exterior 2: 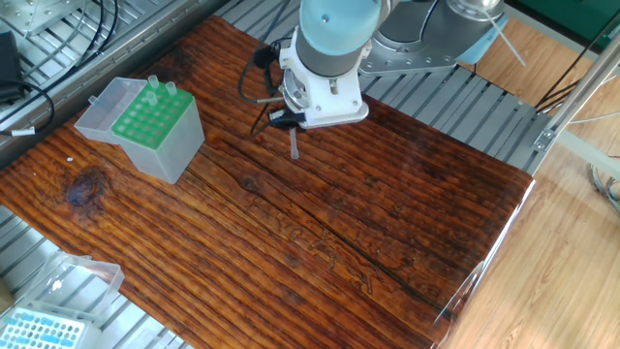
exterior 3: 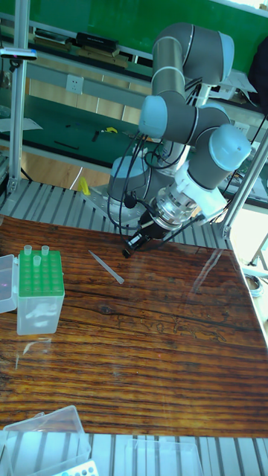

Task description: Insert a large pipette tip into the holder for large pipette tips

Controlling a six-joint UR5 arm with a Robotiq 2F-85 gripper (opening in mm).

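The large pipette tip [exterior 2: 294, 144] [exterior 3: 106, 267] is a slender clear cone lying flat on the wooden table. My gripper [exterior 2: 283, 119] [exterior 3: 132, 245] hangs just above it, near its thick end, and does not hold it. The black fingers are too small and dark to show their gap. The holder for large pipette tips [exterior 2: 147, 124] [exterior 3: 39, 288] stands to the left. It is a translucent box with a green grid top, its lid [exterior 2: 100, 109] swung open. Two tips [exterior 2: 161, 88] [exterior 3: 36, 251] stand upright in its back row.
A flatter box with a light-blue grid top [exterior 2: 41, 331] [exterior 3: 76, 469] and a clear lid [exterior 2: 76, 275] [exterior 3: 45, 437] sits at the front left corner. Black cables [exterior 2: 39, 92] lie on the metal frame at the left. The table's right edge [exterior 2: 504, 233] drops off.
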